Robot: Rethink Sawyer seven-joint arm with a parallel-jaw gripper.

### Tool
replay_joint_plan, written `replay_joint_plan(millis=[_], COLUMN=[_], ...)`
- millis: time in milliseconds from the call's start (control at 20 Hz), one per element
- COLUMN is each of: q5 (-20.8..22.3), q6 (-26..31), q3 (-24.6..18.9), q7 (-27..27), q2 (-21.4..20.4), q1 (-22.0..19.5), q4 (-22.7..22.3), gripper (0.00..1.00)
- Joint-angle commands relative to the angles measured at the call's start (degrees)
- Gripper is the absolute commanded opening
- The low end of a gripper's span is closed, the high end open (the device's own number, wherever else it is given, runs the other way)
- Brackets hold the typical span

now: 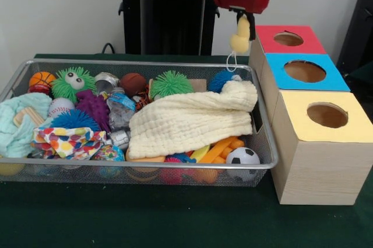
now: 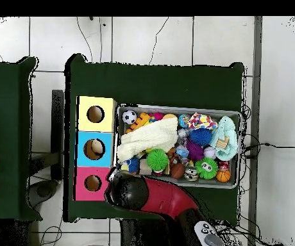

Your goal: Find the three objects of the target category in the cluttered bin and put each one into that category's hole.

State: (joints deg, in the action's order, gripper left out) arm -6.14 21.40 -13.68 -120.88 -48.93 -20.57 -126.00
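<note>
Red-cuffed gripper [image 1: 242, 23] hangs from above, closed on a pale yellow bath sponge [image 1: 239, 37] whose string dangles beneath, just beside the red-topped box. Its round hole [image 1: 288, 38] lies right of the sponge. The wire-mesh bin [image 1: 263, 165] sits alongside the boxes. No writing is readable.

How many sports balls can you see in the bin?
4. Orange basketball at the far left corner, baseball just in front of it, brown ball at the far middle, soccer ball at the near right corner. The cloths may hide more.
</note>
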Motion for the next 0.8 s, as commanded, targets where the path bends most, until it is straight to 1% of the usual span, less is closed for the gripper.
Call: replay_joint_plan(millis=[50,200,350,500,650,800], q5=[-5.6,-9.2,-12.2,-13.5,-13.8,-15.5], q6=[6.7,8.1,9.6,10.2,10.4,11.8], q3=[-7.6,-9.8,-11.6,-11.8,-11.5,-12.7], q7=[-5.1,-6.0,-6.5,-6.5,-6.0,-5.8], q2=[0.5,1.9,3.3,3.8,5.5,6.6], q1=[-2.6,-3.6,-4.4,-4.2,-3.9,-4.5], q4=[-4.2,-6.9,-7.9,-8.2,-7.6,-8.0], gripper=[0.00,0.00,0.00,0.00,0.00,0.00])
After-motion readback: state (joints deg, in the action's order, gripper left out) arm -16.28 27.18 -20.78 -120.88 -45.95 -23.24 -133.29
